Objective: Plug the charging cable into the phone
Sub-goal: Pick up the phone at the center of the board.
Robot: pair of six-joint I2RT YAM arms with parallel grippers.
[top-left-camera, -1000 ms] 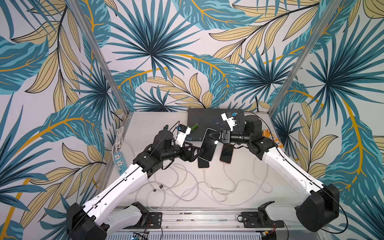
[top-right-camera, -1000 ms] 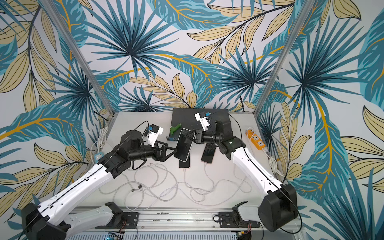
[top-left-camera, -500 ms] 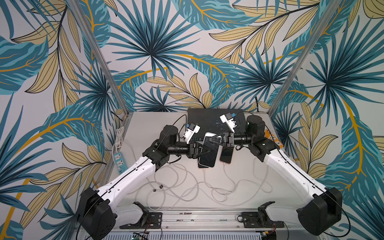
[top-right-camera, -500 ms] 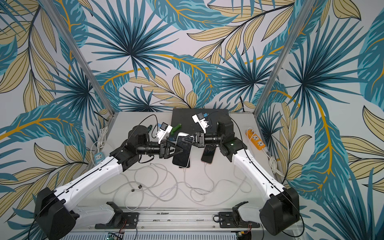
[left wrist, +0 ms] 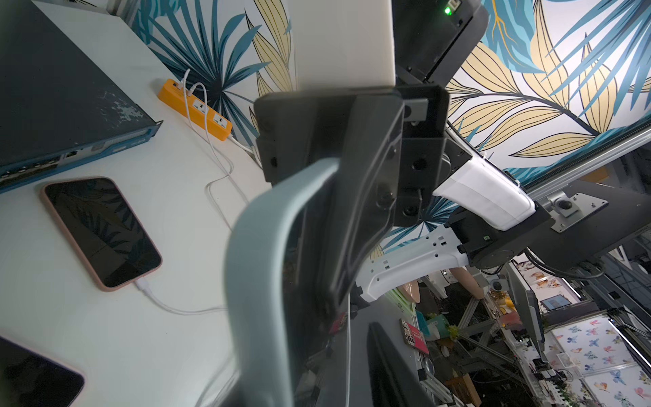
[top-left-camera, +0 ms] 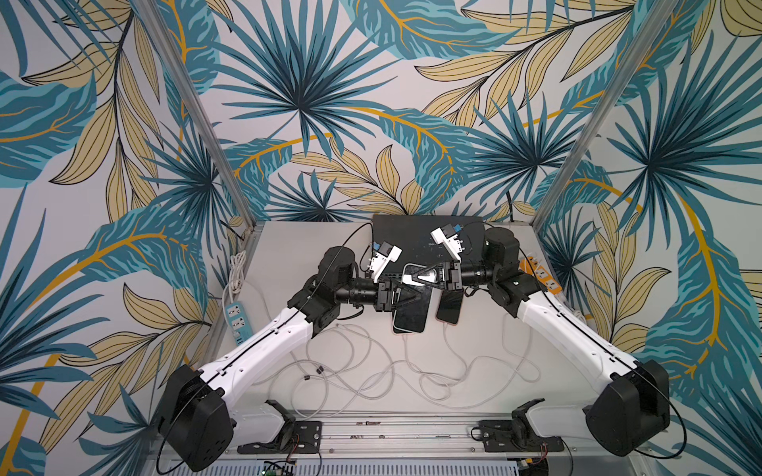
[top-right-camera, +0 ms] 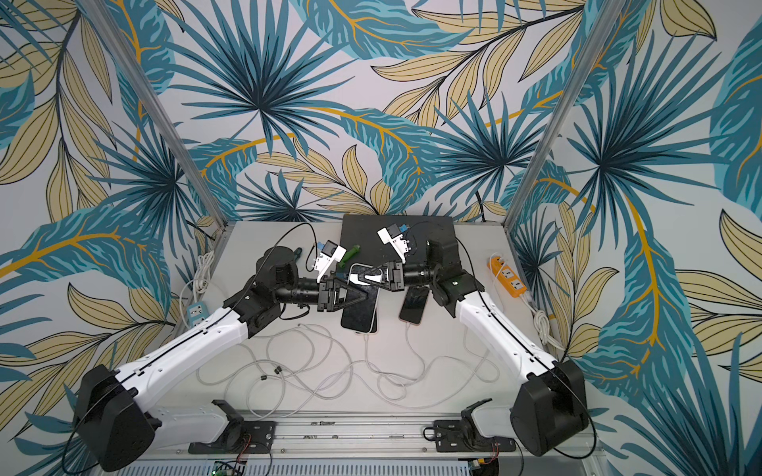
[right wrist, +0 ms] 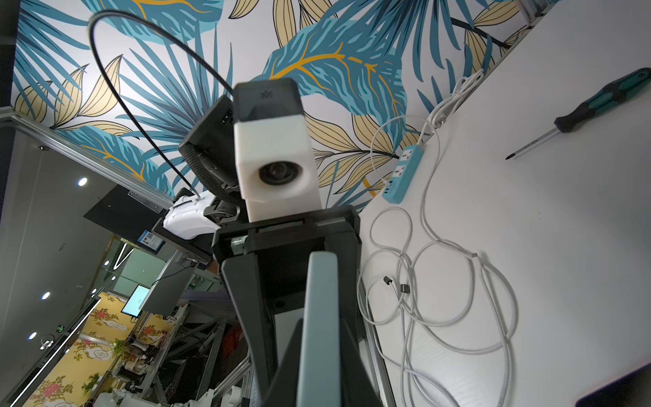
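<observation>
The phone (top-left-camera: 410, 315), dark screen up with a pale grey-blue rim, hangs tilted above the table (top-left-camera: 288, 255), over a second phone (left wrist: 31, 377) lying there. A second ago it stood steeper. The right gripper (top-left-camera: 414, 278) is clamped on its far end. The left gripper (top-left-camera: 408, 293), then beside it with jaws wide, now straddles its side, jaws narrower; whether they press it cannot be told. The white charging cable (top-left-camera: 350, 358) lies in loose loops nearer the arm bases.
</observation>
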